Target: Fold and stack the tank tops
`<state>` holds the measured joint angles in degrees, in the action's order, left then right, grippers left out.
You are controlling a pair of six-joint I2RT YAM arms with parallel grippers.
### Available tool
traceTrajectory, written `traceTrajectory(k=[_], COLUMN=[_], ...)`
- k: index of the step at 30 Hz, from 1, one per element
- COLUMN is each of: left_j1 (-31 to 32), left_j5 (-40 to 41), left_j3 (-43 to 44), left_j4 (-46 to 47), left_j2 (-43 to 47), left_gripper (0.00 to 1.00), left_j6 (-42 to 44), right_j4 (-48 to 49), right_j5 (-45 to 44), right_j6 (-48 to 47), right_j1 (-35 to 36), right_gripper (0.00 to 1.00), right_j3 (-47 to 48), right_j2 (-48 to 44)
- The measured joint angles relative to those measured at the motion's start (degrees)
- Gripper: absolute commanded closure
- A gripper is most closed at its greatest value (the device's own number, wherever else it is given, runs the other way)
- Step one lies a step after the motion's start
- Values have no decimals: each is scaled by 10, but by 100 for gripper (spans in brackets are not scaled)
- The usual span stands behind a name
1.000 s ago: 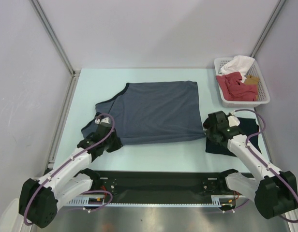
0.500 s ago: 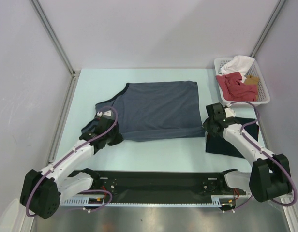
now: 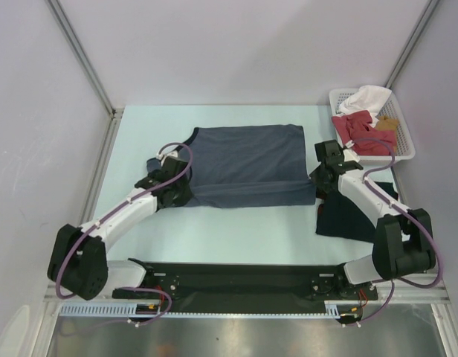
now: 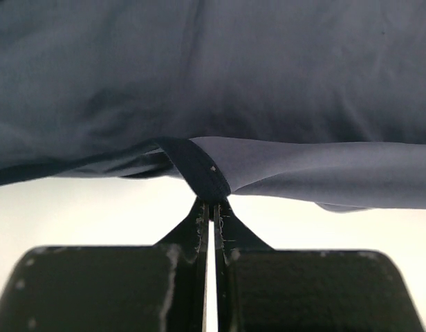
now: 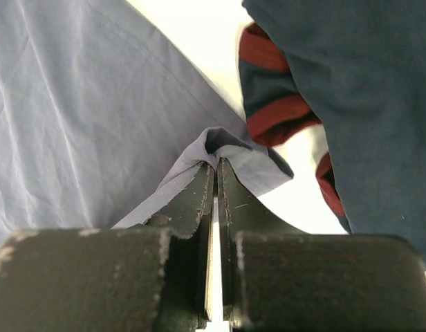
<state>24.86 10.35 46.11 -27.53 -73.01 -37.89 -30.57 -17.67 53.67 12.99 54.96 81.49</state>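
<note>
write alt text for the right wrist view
The right gripper, seen from its wrist, is shut on a corner fold of the slate-blue tank top, which fills the left of the view. To the right lies the dark navy tank top with red trim, pale table showing between them.

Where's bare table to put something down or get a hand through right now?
Free: the near strip of table between the slate-blue tank top and the base rail; the far strip behind that top; the far-left corner beyond the left arm. Crowded: right side, where right arm, navy tank top and basket sit close.
</note>
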Motion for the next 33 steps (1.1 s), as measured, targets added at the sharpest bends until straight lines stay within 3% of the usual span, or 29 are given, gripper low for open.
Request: traceTrajectory(k=[7,33], left_j1=[-7,-40], left_j5=[16,19], left_j3=[48,136], left_j4=[2,14], left_j2=[-78,-207], left_gripper=[100,100], left_j6=[15,51], right_j4=[2,0], right_j5=[1,2], right_j6=[-13,-30], right_j1=[-9,-17], right_gripper=[100,100], right_j3=[49,224], right_j2=[66,248])
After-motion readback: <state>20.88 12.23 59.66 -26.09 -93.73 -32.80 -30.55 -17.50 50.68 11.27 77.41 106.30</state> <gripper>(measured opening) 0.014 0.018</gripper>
